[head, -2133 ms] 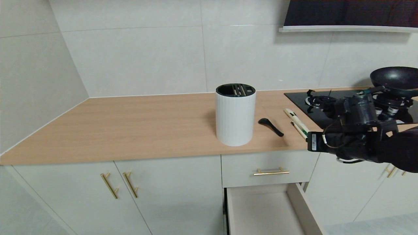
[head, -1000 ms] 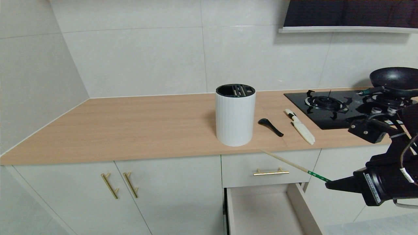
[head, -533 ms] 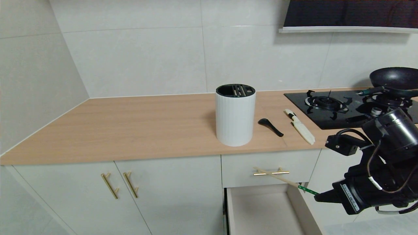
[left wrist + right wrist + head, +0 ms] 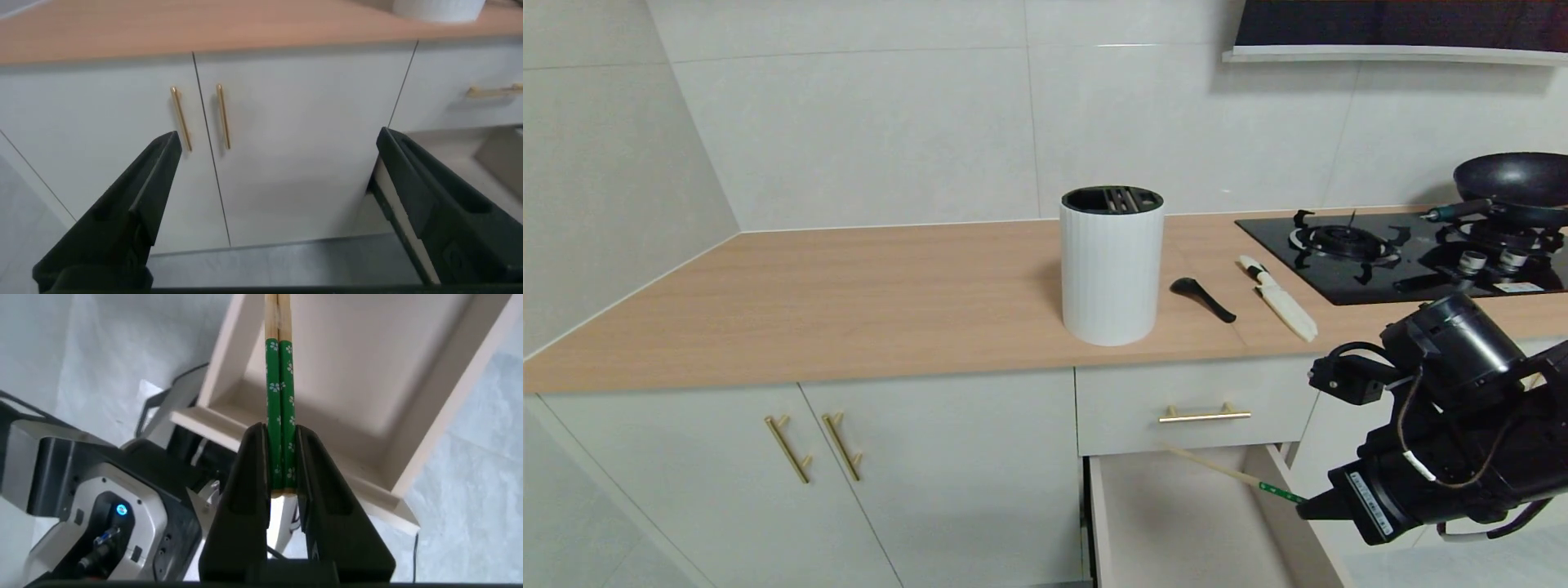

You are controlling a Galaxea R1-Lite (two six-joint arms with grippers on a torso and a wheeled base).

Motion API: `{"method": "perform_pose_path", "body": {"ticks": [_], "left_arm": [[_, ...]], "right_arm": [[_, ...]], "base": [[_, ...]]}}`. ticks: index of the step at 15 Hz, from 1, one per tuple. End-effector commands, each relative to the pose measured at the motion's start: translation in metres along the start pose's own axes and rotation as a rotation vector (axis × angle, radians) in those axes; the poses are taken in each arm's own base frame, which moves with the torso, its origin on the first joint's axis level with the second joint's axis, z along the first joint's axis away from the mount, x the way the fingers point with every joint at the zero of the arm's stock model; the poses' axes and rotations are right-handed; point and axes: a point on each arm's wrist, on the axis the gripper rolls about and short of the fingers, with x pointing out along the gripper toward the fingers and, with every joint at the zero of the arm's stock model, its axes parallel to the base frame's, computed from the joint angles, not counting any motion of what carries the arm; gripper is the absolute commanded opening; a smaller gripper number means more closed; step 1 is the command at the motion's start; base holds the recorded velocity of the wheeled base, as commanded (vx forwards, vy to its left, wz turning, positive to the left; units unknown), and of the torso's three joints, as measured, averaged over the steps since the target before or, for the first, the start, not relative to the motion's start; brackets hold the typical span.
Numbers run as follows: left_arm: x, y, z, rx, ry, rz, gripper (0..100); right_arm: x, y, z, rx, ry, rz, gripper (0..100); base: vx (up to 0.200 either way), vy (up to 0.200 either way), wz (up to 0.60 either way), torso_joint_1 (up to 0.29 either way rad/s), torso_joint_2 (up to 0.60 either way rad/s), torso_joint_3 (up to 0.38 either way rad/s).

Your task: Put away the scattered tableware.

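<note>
My right gripper (image 4: 1305, 500) is shut on a pair of wooden chopsticks (image 4: 1225, 473) with green ends (image 4: 279, 392), held low at the right over the open drawer (image 4: 1278, 506). Their tips point left across the drawer's inside (image 4: 368, 367). On the wooden counter lie a black spoon (image 4: 1202, 298) and a white knife (image 4: 1278, 298), both right of the white utensil holder (image 4: 1111, 265). My left gripper (image 4: 278, 204) stands open with nothing between its fingers, facing the lower cabinet doors (image 4: 204, 155).
A black hob (image 4: 1401, 253) with a black pan (image 4: 1515, 184) sits at the counter's right end. A shut drawer with a gold handle (image 4: 1205, 415) is right above the open one. Cabinet doors with gold handles (image 4: 805, 445) stand at the left.
My right arm lifted the chopsticks off the counter, beside the knife, and carried them down over the open drawer. The head camera has tilted slightly.
</note>
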Motion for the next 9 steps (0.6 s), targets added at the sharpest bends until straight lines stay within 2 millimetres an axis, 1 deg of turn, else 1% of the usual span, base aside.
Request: {"method": "perform_pose_path", "body": {"ticks": [1,9], "left_arm": [[0.0,0.0,0.0,0.0,0.001,0.0,100],[0.0,0.0,0.0,0.0,0.001,0.0,100]], "right_arm": [[0.006,-0.001,0.001,0.003,0.023,-0.001,0],[0.018,-0.004,0.002,0.005,0.049,-0.028,0]], "base": [[0.0,0.0,0.0,-0.198,0.49,0.276],[0.0,0.0,0.0,-0.184,0.48,0.292]]}}
